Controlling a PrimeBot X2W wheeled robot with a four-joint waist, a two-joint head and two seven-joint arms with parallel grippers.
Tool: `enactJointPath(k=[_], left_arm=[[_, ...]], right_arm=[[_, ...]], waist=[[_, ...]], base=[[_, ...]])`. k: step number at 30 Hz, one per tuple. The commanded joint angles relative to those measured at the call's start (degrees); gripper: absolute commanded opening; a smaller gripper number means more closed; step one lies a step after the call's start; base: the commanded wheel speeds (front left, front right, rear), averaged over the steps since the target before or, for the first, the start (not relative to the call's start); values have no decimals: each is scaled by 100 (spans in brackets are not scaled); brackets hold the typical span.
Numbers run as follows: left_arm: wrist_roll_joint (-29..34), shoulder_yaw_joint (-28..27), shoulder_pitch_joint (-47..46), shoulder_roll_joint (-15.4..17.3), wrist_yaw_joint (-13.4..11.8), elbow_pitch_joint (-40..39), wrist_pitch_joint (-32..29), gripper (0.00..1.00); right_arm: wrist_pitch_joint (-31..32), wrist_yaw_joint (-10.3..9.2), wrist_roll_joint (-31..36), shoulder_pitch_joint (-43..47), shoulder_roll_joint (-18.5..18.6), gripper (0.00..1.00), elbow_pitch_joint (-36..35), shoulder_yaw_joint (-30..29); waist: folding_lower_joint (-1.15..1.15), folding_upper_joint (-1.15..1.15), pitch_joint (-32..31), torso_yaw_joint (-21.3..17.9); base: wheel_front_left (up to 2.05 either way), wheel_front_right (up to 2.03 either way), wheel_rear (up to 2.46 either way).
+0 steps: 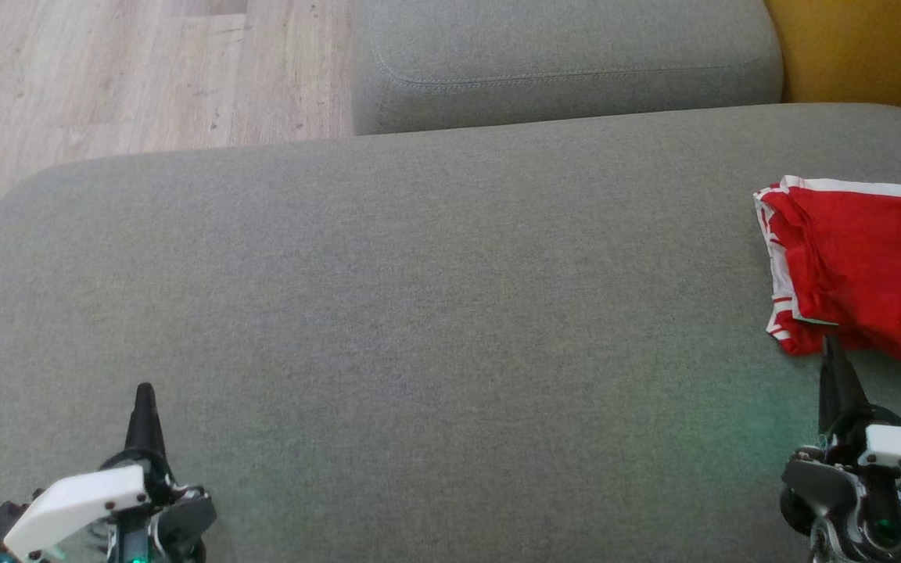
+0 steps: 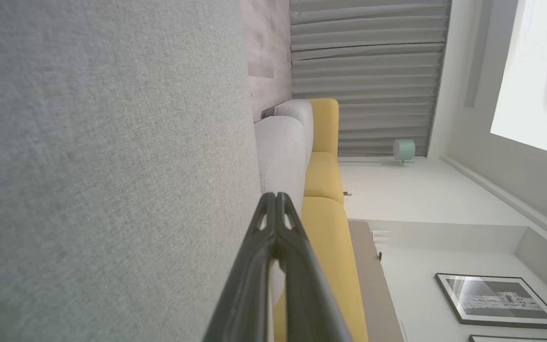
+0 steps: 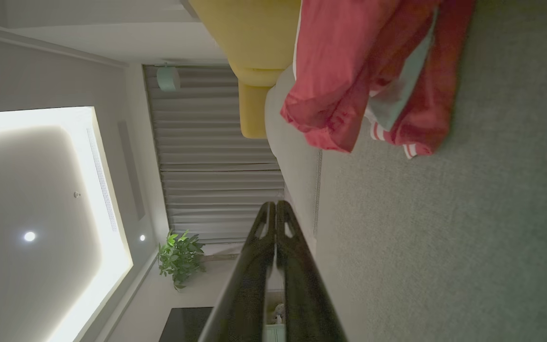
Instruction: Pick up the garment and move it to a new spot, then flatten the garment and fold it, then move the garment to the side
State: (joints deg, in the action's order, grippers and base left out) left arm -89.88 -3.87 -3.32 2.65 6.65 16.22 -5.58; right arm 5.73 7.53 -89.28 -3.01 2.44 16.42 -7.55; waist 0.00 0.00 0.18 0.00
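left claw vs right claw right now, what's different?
The left claw sits over bare grey cushion, far from the red garment; the right claw points at the garment's near edge. The left claw is at the head view's lower left, the right claw at lower right. Both are shut, empty, pointing up that view.

Your head view is evenly lit and slightly soft. Your right wrist view runs dim, its ceiling light panel (image 3: 41,199) blown out white; edges bend.

a living room: grey sofa (image 1: 419,274), curtains (image 2: 368,71), framed picture (image 2: 496,299).
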Motion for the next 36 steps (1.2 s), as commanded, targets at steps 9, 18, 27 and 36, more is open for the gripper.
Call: enactJointPath(k=[9,18,27,36], left_arm=[[-231,-262,-287,29,83,-216,-89,0],[-230,-263,-287,28,83,-216,-90,0],[-229,-264,-287,27,84,-216,-91,0],[-228,-265,-287,27,84,-216,-92,0]], right_arm=[[81,-4,-283,-318,44,0,-239,97],[81,-4,-283,-318,44,0,-239,97],[81,-4,-283,-318,44,0,-239,97],[81,-4,-283,-318,44,0,-239,97]], waist=[[0,0,-1,0],[0,0,-1,0],[0,0,-1,0],[0,0,-1,0]], base=[[0,0,0],[0,0,0],[0,0,0],[0,0,0]])
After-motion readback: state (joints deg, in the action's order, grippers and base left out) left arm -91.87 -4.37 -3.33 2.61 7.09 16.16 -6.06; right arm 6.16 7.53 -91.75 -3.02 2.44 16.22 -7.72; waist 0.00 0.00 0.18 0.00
